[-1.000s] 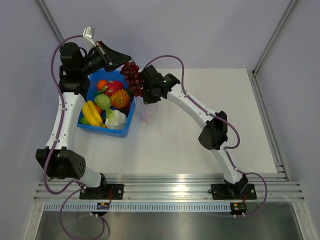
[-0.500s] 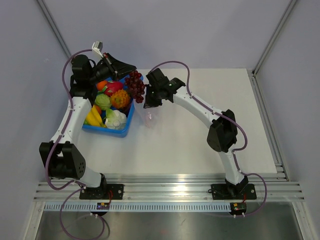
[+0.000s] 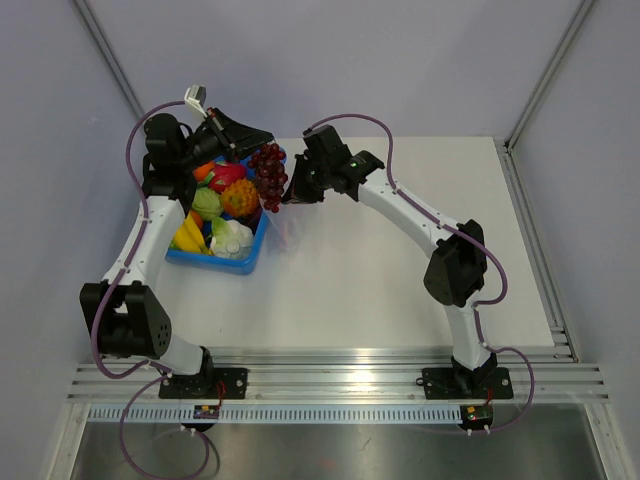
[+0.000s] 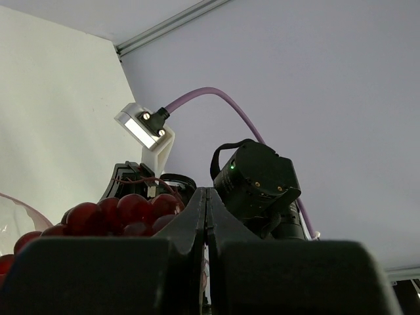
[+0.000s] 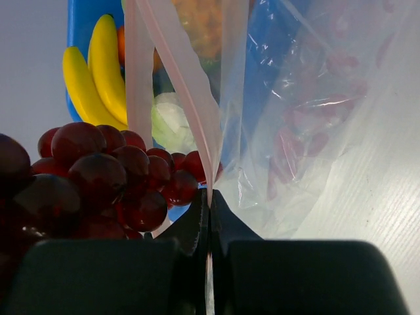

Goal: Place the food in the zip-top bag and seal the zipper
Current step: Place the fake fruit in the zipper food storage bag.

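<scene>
My left gripper (image 3: 262, 138) has its fingers pressed together on the purple grapes (image 3: 268, 172). They hang over the far right corner of the blue tray (image 3: 215, 262), near the far left corner of the tabletop (image 3: 400, 290). My right gripper (image 5: 210, 197) is pinched tight on the zip-top bag (image 5: 308, 118) at its pink zipper (image 5: 187, 85), just beside the grapes. The rest of the food (image 3: 240, 197) lies in the tray.

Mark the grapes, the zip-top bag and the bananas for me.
grapes (image 3: 268, 170): top external view, middle of bunch.
zip-top bag (image 5: 315, 131): right wrist view, clear side wall.
bananas (image 5: 98, 69): right wrist view, mid yellow curve.
</scene>
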`<state>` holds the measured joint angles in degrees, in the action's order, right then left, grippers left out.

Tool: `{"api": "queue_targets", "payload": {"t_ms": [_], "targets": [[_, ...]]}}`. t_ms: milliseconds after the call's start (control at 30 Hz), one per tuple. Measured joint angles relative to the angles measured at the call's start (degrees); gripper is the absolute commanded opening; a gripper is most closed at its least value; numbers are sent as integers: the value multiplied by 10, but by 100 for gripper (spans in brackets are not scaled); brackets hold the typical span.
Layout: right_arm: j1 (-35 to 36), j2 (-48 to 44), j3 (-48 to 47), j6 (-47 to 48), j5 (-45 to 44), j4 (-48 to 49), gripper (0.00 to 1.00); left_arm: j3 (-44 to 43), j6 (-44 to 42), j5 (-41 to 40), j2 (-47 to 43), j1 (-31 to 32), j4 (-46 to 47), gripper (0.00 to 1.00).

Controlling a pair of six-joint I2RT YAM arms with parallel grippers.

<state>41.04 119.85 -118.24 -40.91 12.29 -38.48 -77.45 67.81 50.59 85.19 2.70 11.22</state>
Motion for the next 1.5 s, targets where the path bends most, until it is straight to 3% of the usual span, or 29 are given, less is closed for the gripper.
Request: {"api": "queue_targets", "payload": {"t_ms": [600,1267,1300,1333,1433,1500], "targets": [[-5,-22,22,-29,53,42,0,15,-50,-6,13,0,-52,0],[-29,-37,27,-33,63,48,0,13,-175,-20,37,3,-202,0],[-29,-37,27,-33,65,49,0,10,-182,-21,39,4,-209,9],[-29,-37,27,-33,67,49,0,1,-195,-24,44,7,-227,30],[-30,-37,27,-34,69,49,0,-38,-231,-27,65,23,-269,47],[-30,-37,27,-35,70,49,0,-58,-251,-30,70,34,-292,52]]}}
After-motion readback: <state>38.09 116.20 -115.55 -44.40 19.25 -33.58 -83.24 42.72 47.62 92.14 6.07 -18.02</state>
